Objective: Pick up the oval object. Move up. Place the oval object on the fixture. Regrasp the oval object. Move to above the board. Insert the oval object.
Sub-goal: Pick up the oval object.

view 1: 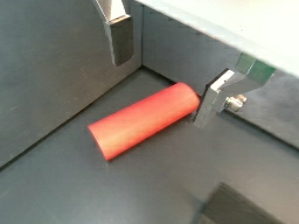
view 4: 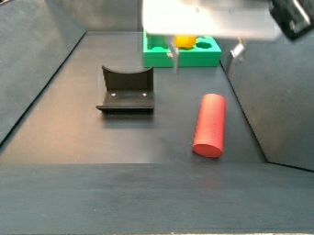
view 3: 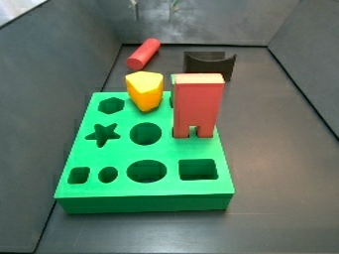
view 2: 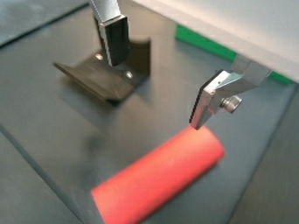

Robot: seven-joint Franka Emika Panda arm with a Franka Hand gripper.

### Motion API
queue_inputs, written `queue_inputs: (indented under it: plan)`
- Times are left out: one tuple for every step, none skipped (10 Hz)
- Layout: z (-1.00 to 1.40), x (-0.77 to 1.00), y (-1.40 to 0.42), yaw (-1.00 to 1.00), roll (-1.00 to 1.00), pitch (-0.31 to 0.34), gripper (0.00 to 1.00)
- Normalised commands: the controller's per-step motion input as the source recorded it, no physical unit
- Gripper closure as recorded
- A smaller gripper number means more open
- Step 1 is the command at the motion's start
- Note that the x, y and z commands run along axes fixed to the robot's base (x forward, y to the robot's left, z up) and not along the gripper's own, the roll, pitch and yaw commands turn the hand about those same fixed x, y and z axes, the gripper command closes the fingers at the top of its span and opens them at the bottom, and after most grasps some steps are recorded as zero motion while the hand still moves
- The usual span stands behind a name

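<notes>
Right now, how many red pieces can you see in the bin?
2. The oval object lies flat on the floor beside the fixture, below the open gripper. The red arch block stands upright on the board. Others may be hidden.

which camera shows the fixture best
A side view shows the fixture best: whole and unblocked, left of the oval object, the open gripper above. A wrist view crops it behind a finger; another side view shows it small.

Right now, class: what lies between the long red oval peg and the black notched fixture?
Only bare dark floor separates the long red oval peg from the black notched fixture in a side view; the open gripper hangs above.
</notes>
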Motion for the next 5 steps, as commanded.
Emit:
queue_inputs:
  plan:
    - [-0.51, -0.27, 0.25, -0.45, 0.24, -0.116, 0.00]
    - [-0.43, -0.16, 0.35, -0.45, 0.20, -0.041, 0.00]
    - [-0.42, 0.00, 0.45, -0.44, 0.13, -0.059, 0.00]
    - [-0.31, 0.05, 0.47, -0.45, 0.08, -0.154, 0.00]
    - [-0.40, 0.05, 0.44, -0.41, 0.10, -0.157, 0.00]
